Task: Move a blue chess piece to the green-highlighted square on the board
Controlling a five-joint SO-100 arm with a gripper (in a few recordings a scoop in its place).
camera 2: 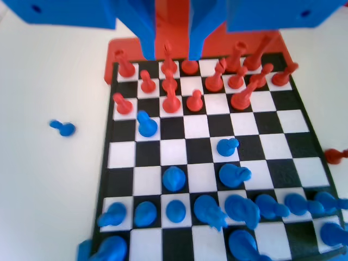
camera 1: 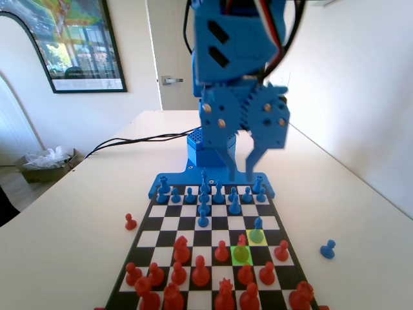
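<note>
1. You have the gripper point(camera 1: 242, 169) up high over the blue end of the board point(camera 1: 279, 227); in the fixed view its two fingers point(camera 1: 222, 161) point down with a clear gap between them; nothing is held in that gap.
2. In the wrist view you see the gripper point(camera 2: 170, 51) hanging from the top edge; the fingers point(camera 2: 145, 41) are apart, with red pieces showing through the gap far below.
3. Look at the blue chess piece point(camera 1: 257, 229) in the fixed view; it stands upright on the yellow square point(camera 1: 256, 236), on the right side of the board; in the wrist view the same knight point(camera 2: 146, 124) stands on the left side, just next to the red pawns.
4. The green-highlighted square point(camera 1: 241, 256) touches the yellow square at one corner, one row nearer the camera in the fixed view; a red knight point(camera 1: 242, 247) stands on it.
5. The gripper is well apart from the blue chess piece and is not touching it.
6. One blue pawn point(camera 1: 328, 248) rests on the table point(camera 1: 77, 213) off the right edge of the board in the fixed view; a red pawn point(camera 1: 130, 222) rests on the table off the left edge.
</note>
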